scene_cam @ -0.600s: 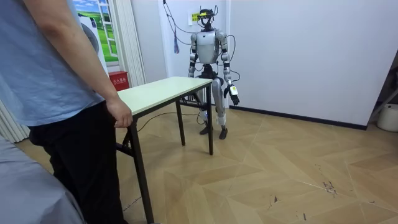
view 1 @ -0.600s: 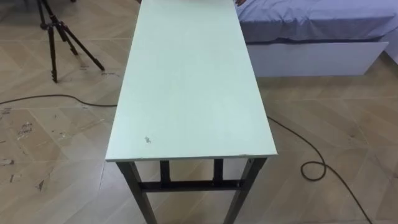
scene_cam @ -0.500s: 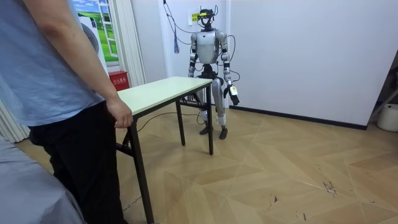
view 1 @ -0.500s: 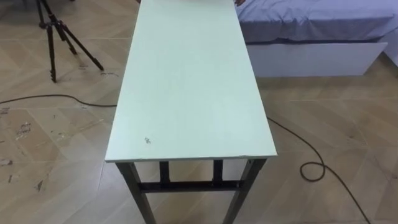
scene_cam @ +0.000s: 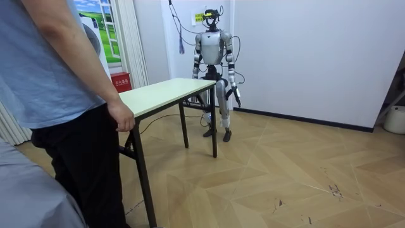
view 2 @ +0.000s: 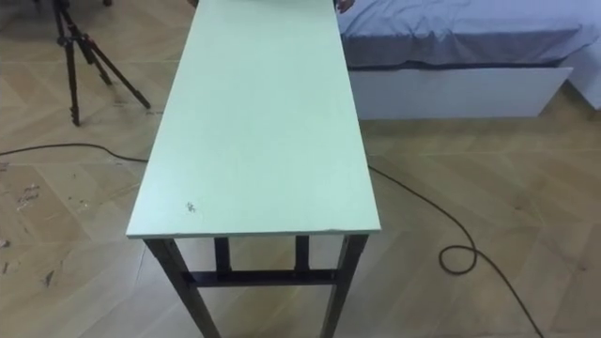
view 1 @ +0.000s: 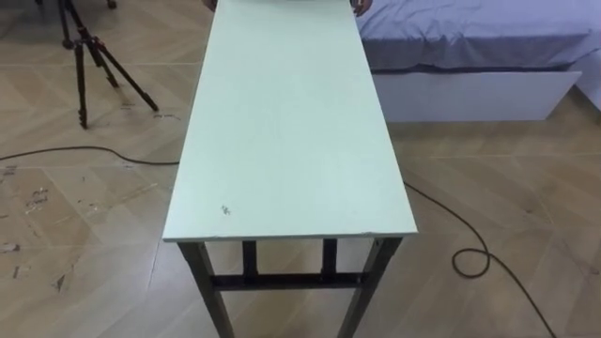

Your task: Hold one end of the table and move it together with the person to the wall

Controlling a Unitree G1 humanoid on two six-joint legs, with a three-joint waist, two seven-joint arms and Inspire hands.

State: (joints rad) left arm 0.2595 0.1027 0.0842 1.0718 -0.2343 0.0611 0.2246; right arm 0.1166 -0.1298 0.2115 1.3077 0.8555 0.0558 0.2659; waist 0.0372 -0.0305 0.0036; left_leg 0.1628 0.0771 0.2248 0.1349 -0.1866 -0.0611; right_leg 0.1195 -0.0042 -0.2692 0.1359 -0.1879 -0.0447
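A long table (view 1: 282,141) with a pale green top and dark metal legs runs away from me, its short near edge just below me. In the room view I stand at the far end of this table (scene_cam: 164,92), facing it. My left hand (scene_cam: 236,94) hangs beside my hip, clear of the tabletop. My right arm drops behind the table's far corner. A person (scene_cam: 57,95) stands at the other end, one hand (scene_cam: 121,117) gripping the table's edge there. That person's fingertips (view 1: 358,6) peek in at the top of the left eye view.
A bed (view 1: 470,38) with a blue sheet and white base lies to the table's right. A black tripod (view 1: 89,56) stands at the back left. A dark floor cable (view 1: 470,258) loops right of the table. A red box (scene_cam: 120,81) sits by the curtain.
In the room view my left hand has lifted slightly and swung inward. The eye view has shifted a little. The table and the person's hand stay where they were.
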